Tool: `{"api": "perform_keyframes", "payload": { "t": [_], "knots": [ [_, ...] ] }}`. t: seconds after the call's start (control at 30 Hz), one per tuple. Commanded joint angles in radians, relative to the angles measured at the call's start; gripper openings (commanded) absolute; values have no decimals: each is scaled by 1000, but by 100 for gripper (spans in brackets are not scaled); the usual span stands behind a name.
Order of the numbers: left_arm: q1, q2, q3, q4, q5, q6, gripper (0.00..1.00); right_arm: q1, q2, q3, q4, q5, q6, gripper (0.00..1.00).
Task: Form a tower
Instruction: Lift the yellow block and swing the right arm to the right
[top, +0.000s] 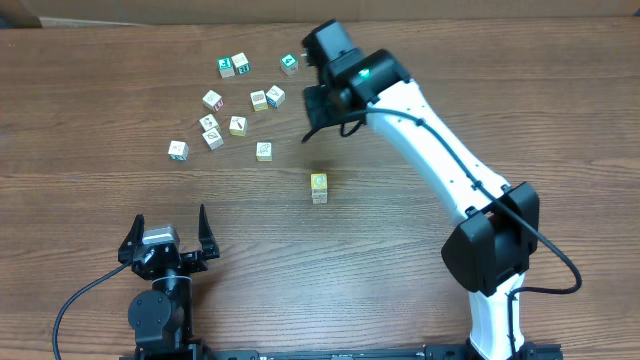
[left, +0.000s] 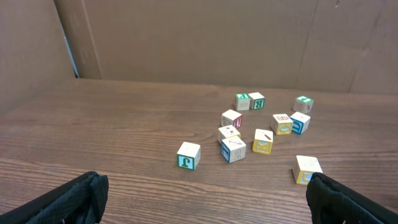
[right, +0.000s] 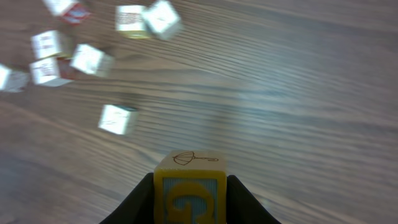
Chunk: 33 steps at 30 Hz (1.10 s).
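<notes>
My right hand (right: 190, 202) is clenched on a yellow block (right: 188, 167). The tower (top: 319, 187) stands on the desk (top: 560, 100), apart from that hand. My left hand (top: 170, 232) is released.

Loose wooden cubes (top: 238, 125) lie scattered on the brown wood-grain table (top: 100, 190) (two green-faced ones (top: 226, 67) sit just beside each other), a cardboard wall (left: 186, 37) standing behind them.

White right arm (top: 440, 150), black joints (top: 490, 245), green light (top: 365, 72), black cables (top: 560, 262), black left pincer (top: 170, 216).
</notes>
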Motion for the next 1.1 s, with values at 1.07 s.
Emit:
{"api": "perform_keyframes", "payload": {
  "t": [1.07],
  "knots": [
    [-2,-10,-3,2,1,23,100,-146,-49,14,-238,-84,134,16]
  ]
}}
